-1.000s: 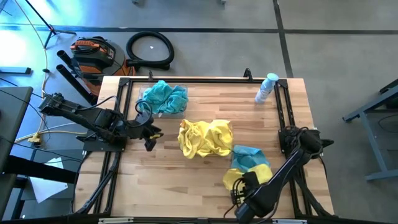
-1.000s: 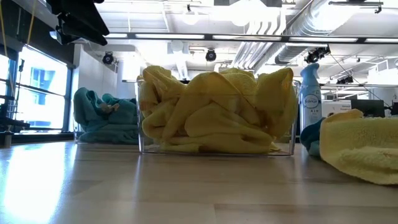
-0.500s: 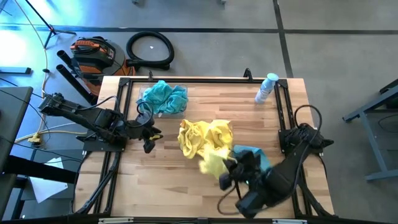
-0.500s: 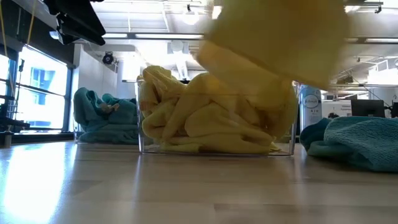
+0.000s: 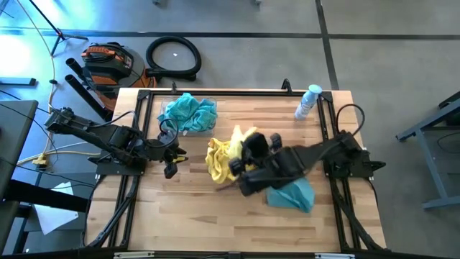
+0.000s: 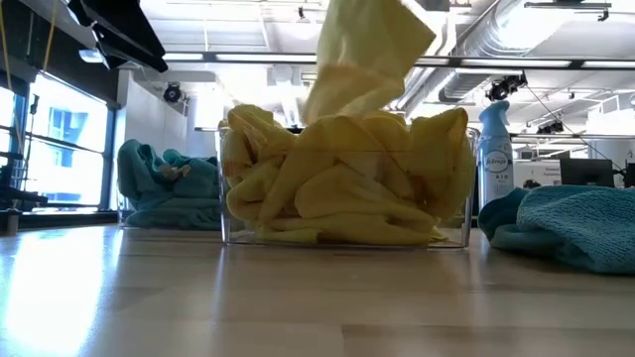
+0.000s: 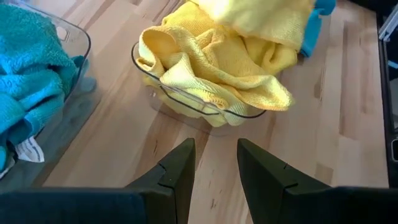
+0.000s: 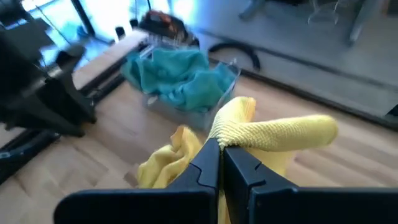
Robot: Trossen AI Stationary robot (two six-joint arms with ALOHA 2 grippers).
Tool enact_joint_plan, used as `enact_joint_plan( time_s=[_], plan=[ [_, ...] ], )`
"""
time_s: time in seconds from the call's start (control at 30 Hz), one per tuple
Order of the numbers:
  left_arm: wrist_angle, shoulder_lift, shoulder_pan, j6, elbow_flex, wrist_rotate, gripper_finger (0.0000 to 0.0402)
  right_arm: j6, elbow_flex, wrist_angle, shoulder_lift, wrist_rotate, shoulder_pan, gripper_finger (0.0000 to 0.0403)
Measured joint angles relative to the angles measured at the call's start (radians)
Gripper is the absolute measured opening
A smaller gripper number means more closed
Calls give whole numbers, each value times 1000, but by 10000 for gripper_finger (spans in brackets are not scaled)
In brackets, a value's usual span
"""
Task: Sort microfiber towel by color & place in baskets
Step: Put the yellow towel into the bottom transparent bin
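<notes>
Spray bottle [image 5: 308,101], hose coil [image 5: 173,57], orange vacuum [image 5: 106,60]

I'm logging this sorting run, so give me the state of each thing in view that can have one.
Right tool: shut on a yellow towel, held above the yellow basket.
Left tool: open, empty, at the table's left edge.
Yellow basket: heaped full of yellow towels.
Teal basket: holds teal towels.
Teal towel: loose on the table, unsorted.
Spray bottle: standing on the table's far right corner.
</notes>
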Motion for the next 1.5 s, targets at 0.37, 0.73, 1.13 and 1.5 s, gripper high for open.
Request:
enact_joint_plan(
  time_s=[0.37, 0.73, 1.13, 1.5],
  plan=[
    [-36, 0, 0, 62, 0, 0, 110, 29, -326, 285, 4, -466, -173, 0],
    [-52, 0, 0, 80, 0, -1, 110, 15, -757, 891, 4, -750, -308, 0],
    [-52, 0, 0, 78, 0, -1, 110, 54, -879, 965, 0, -740, -318, 1],
    [-53, 0, 0, 58, 0, 6, 110, 55, -883, 1008, -28, -769, -311, 94]
  ],
)
